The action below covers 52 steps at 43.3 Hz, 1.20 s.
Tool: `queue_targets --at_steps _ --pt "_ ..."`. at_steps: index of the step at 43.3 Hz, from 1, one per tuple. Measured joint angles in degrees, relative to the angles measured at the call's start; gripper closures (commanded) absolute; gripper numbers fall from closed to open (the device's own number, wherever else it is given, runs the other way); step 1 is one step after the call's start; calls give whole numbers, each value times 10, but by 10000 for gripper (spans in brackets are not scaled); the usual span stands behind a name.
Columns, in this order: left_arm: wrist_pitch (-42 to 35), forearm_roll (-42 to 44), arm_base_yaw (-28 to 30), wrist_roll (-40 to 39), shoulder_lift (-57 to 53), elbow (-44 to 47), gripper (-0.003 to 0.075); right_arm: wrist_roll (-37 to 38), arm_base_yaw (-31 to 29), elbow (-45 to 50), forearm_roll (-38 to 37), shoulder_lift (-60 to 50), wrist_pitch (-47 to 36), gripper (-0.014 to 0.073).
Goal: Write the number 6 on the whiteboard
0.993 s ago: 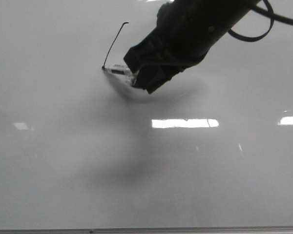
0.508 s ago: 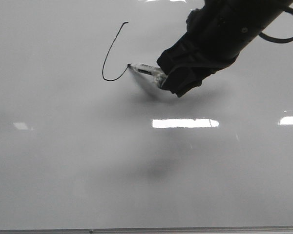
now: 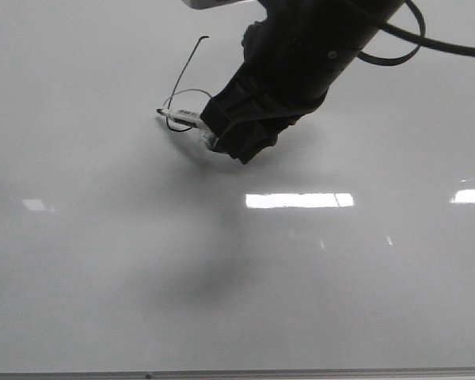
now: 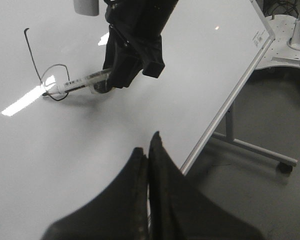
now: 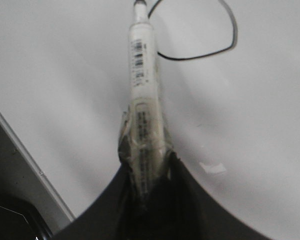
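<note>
The whiteboard [image 3: 103, 261] fills the front view. On it is a thin black number 6 [image 3: 184, 67] with a long slanted stem and a small rounded loop below. My right gripper [image 3: 219, 133] is shut on a white marker [image 3: 184, 116], whose tip touches the board at the loop's left side. The right wrist view shows the marker [image 5: 142, 85] gripped in the right gripper [image 5: 147, 170], with the loop [image 5: 225, 45] beside its tip. My left gripper [image 4: 146, 145] is shut and empty, away from the writing, near the board's edge.
Bright rectangular light reflections [image 3: 299, 200] lie on the board. A thin dark frame edge [image 3: 222, 374] runs along the bottom. In the left wrist view the board's metal stand [image 4: 250, 145] stands on grey floor beyond its edge.
The marker tip swept right from the stem's foot, then back left over the top. The lower loop of the 6 has been drawn and closed. The left gripper is unchanged.
</note>
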Motion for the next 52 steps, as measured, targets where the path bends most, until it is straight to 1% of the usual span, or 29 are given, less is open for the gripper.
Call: queue_targets --at_steps 5,10,13,15,19,22,24,26,32,38,45,50,52 --pt "0 0 0 0 0 0 741 0 7 33 -4 -75 18 652" --pt "8 2 0 0 4 -2 736 -18 7 67 -19 -149 75 652" --pt "41 11 0 3 26 -14 701 -34 7 82 -23 -173 113 652" --pt "65 15 0 14 49 -28 651 -44 7 86 -25 -182 128 652" --pt "105 20 0 51 106 -67 497 -73 14 87 -28 -195 158 652" --pt "120 31 -4 82 148 -103 386 -100 23 87 -31 -201 176 652" --pt "126 44 -6 94 176 -126 324 -112 31 87 -31 -201 188 652" --pt "126 61 -7 99 206 -150 287 -120 42 87 -32 -201 194 652" --pt "126 107 -21 108 277 -208 279 -126 82 87 -42 -201 199 652" --pt "128 123 -52 133 339 -244 279 -126 119 87 -50 -201 199 652" --pt "130 149 -83 141 397 -258 280 -126 134 87 -52 -201 187 652" --pt "130 154 -86 142 416 -259 287 -127 134 87 -52 -201 187 652" --pt "127 154 -86 143 418 -259 304 -127 134 87 -52 -201 187 652"
